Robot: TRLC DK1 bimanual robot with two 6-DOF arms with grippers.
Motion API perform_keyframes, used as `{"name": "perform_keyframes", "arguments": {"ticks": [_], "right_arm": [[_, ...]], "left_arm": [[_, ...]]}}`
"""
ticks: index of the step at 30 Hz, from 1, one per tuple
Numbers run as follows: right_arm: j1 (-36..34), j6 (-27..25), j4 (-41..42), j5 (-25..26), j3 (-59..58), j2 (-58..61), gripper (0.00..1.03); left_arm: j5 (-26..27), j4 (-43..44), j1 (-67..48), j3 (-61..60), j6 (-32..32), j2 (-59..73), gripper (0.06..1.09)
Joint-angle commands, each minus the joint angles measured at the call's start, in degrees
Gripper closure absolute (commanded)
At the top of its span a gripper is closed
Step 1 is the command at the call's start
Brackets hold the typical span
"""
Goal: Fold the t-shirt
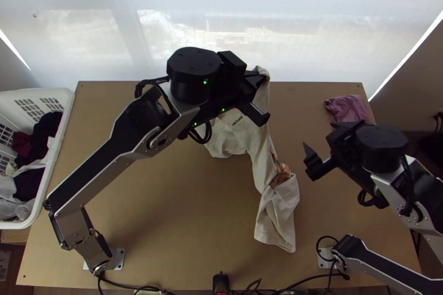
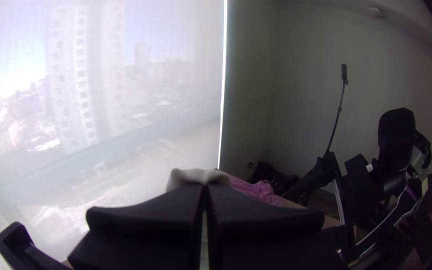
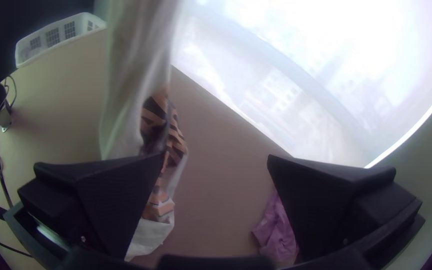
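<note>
My left gripper (image 1: 263,80) is over the table's far part in the top view, shut on the upper edge of the cream t-shirt (image 1: 252,143). The shirt hangs bunched from it, its lower part resting on the table with an orange-and-black print showing. In the left wrist view, the left gripper (image 2: 204,189) has its fingers together with pale cloth (image 2: 191,176) just beyond them. To the shirt's right, my right gripper (image 1: 318,161) stands open. From its own wrist, the right gripper (image 3: 215,157) has nothing between its fingers, and the hanging t-shirt (image 3: 136,75) is farther off.
A white basket (image 1: 60,123) of dark and pale clothes stands at the table's left edge. A purple cloth (image 1: 348,109) lies crumpled at the far right corner. Cables and a small black device (image 1: 221,283) are at the near edge. Behind the table hangs a translucent blind (image 1: 310,35).
</note>
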Motion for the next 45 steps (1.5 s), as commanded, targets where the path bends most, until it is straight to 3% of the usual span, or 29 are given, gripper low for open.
{"name": "perform_keyframes", "arguments": {"ticks": [1, 6, 17, 24, 31, 35, 38, 44, 45], "right_arm": [[11.2, -0.4, 2.0, 0.1, 6.3, 11.0, 0.05], [16.1, 0.2, 3.5, 0.1, 7.6, 15.9, 0.05], [16.5, 2.3, 10.9, -0.9, 2.3, 20.6, 0.05], [13.1, -0.1, 21.5, -0.6, 5.2, 24.9, 0.06], [11.1, -0.1, 22.5, 2.1, 11.6, 27.7, 0.07], [11.1, -0.5, 23.2, 4.7, 13.0, 27.6, 0.17], [11.0, -2.2, 24.6, 5.1, 13.5, 27.0, 0.32], [10.9, -3.7, 25.3, 5.9, 13.8, 24.8, 0.34], [10.7, -3.9, 25.3, 5.9, 13.8, 24.6, 0.38]], "left_arm": [[-2.0, 1.5, -0.8, 0.6, 0.0, 1.0, 1.05], [-3.1, 1.6, -0.8, 0.6, 0.4, 0.8, 1.05], [-4.3, 2.1, 1.4, 0.6, 0.4, -1.0, 1.05], [-4.3, 1.4, 1.3, 0.5, 0.4, -1.6, 1.05], [-4.4, 0.7, 1.4, 0.0, 0.4, -2.0, 1.05], [-4.4, -0.1, 1.4, -0.9, 0.4, -2.3, 1.05], [-4.4, -1.3, 1.4, -1.4, 0.4, -2.5, 1.05], [-4.4, -2.5, 2.1, -2.8, 0.4, -2.6, 1.05], [-4.4, -2.6, 2.1, -2.9, 0.4, -2.6, 1.05]]}}
